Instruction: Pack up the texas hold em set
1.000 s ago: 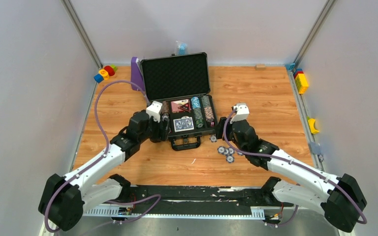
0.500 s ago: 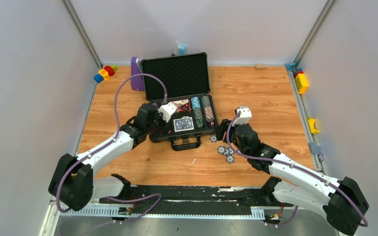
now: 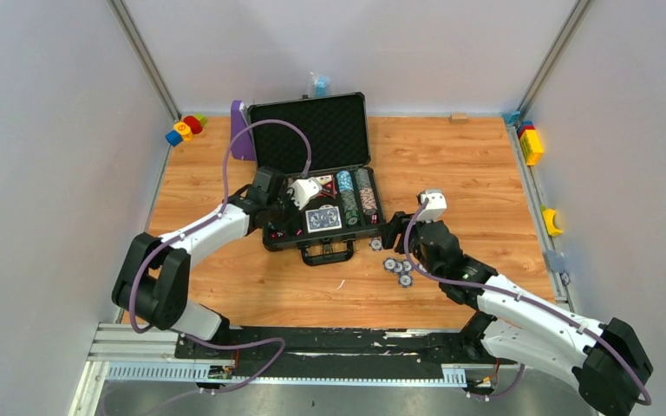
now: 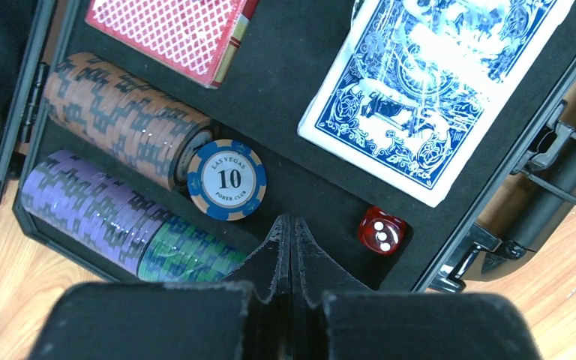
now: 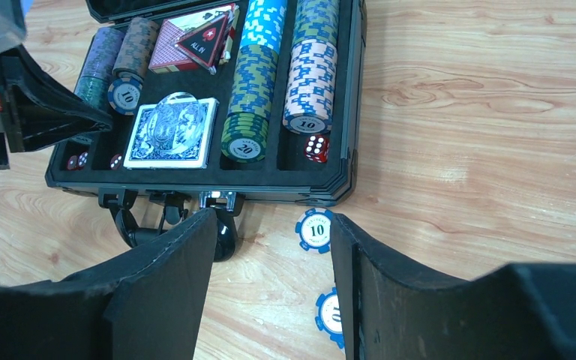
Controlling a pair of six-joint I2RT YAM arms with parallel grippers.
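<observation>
Mostly packed, to judge by what lies where.

- **Dark grey hard briefcase with black foam lining** (image 3: pixel 310 134): sits at mid-table, lid raised, not yet latched.
- **Stowed inside:**
  - rows of striped poker chips (image 5: pixel 253 90), on edge in their slots
  - red-backed card deck (image 4: pixel 169 30)
  - blue-backed card deck (image 4: pixel 427 97)
  - small red die (image 4: pixel 381 229)
- **Outstanding, by my reckoning:** loose blue-and-white chips (image 3: pixel 397 267) on the wood just in front of the case's right corner, and then the lid.
- **Left gripper** (image 4: pixel 290 225): jaws pressed together with nothing between them, poised over the case's left-hand chip rows.
- **Right gripper** (image 5: pixel 270 236): jaws spread and empty, with two loose chips on the wood between them.
- **Surface:** orange-brown wood-grain tabletop (image 3: pixel 486 173).
- **Room:**
  - plain pale grey walls (image 3: pixel 451 52)
  - purple stand (image 3: pixel 241 130) beside the lid
  - coloured toy blocks (image 3: pixel 185 128) in the far left corner, with more along the right edge
</observation>
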